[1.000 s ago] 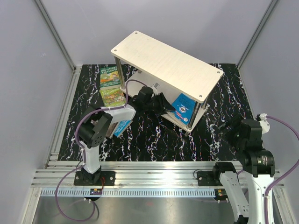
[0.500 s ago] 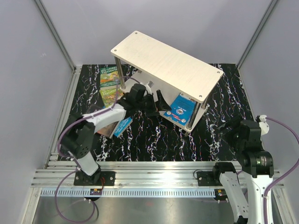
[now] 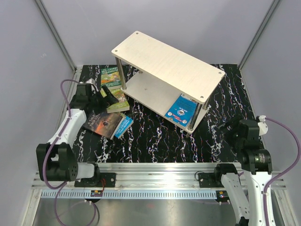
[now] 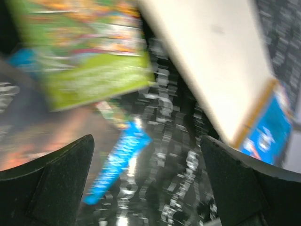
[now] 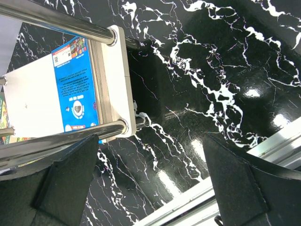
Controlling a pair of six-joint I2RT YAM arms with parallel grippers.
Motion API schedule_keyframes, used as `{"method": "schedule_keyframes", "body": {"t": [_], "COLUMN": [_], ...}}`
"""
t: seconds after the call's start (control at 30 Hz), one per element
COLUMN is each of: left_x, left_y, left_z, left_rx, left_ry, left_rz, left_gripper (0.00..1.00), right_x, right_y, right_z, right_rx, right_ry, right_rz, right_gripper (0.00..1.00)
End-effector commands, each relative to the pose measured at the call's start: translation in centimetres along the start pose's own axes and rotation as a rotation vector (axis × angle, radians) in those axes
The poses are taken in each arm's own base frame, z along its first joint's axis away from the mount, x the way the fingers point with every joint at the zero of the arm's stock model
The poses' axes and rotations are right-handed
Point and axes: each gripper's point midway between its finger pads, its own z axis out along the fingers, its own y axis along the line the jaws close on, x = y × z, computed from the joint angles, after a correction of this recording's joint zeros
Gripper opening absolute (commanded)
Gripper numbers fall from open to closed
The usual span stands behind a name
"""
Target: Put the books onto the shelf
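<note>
Top external: left gripper point(image 3: 107, 94), released, over green book point(image 3: 120, 100); the thin flat cover may slip its pinch.

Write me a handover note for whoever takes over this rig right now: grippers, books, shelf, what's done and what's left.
Left gripper: open, empty, by the green books.
Right gripper: open, empty, over the table to the right of the shelf.
Done: one blue book lies flat on the shelf's lower board, at its right end.
Left: two green books, the dark brown book and a second blue book lie on the table left of the shelf. The top board is bare.
</note>
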Motion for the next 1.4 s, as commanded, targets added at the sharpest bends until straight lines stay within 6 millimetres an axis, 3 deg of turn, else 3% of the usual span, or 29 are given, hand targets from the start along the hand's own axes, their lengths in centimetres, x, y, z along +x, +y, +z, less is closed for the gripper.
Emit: {"method": "schedule_keyframes", "body": {"t": [0.0, 0.03, 0.17, 0.37, 0.73, 0.9, 1.07, 1.23, 1.37], "left_x": [-0.5, -1.8, -3.9, -7.2, -9.4, -8.2, -5.5, -4.3, -4.1], "left_y": [4.6, 5.8, 8.6, 9.8, 11.7, 13.4, 14.7, 14.1, 13.7], "left_z": [0.1, 0.2, 2.1, 4.5, 8.8, 10.9, 12.2, 13.5, 14.3], "left_rx": [-0.089, -0.107, -0.135, -0.114, -0.124, -0.148, -0.144, -0.055, -0.011], "left_ry": [0.024, -0.003, 0.002, -0.019, 0.012, 0.07, 0.123, 0.131, 0.128], "left_rz": [0.002, -0.024, -0.096, -0.116, -0.15, -0.177, -0.218, -0.254, -0.292], "left_gripper": [0.99, 0.99, 0.99, 0.99, 0.99, 0.99, 0.99, 0.97, 0.86], "right_x": [-0.2, -0.2, -0.4, -0.5, -0.3, -0.1, -0.2, -0.1, -0.1], "right_y": [1.0, 1.0, 1.4, 1.3, 1.6, 1.6, 1.5, 1.5, 1.7], "right_z": [0.7, 0.7, 1.0, 1.0, 2.2, 2.8, 3.3, 4.0, 4.5], "right_rx": [-0.022, -0.025, -0.022, -0.006, 0.012, 0.025, 0.039, 0.056, 0.055], "right_ry": [0.001, 0.002, 0.01, 0.021, 0.053, 0.06, 0.058, 0.069, 0.072], "right_rz": [0.022, 0.019, -0.003, -0.055, -0.087, -0.087, -0.091, -0.094, -0.102], "right_gripper": [1.0, 1.0, 1.0, 1.0, 1.0, 1.0, 1.0, 1.0, 1.0]}}
